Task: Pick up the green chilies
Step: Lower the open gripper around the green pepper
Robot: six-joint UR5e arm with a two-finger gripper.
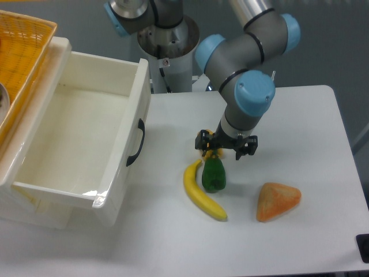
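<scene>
Two claw (225,149) fingers spread wide, overlapping in view yellow pepper (210,151) just at 12 o'clock of green chilies (213,174); nothing gripped, contact with pepper unclear. Green chilies lie on white counter (300,127), stem end toward claw, touching yellow pepper. Banana (200,192) right alongside at 9 o'clock of chilies. Orange wedge-shaped toy (278,201) apart at 4 o'clock. White open drawer (81,144) far at 9 o'clock.
</scene>
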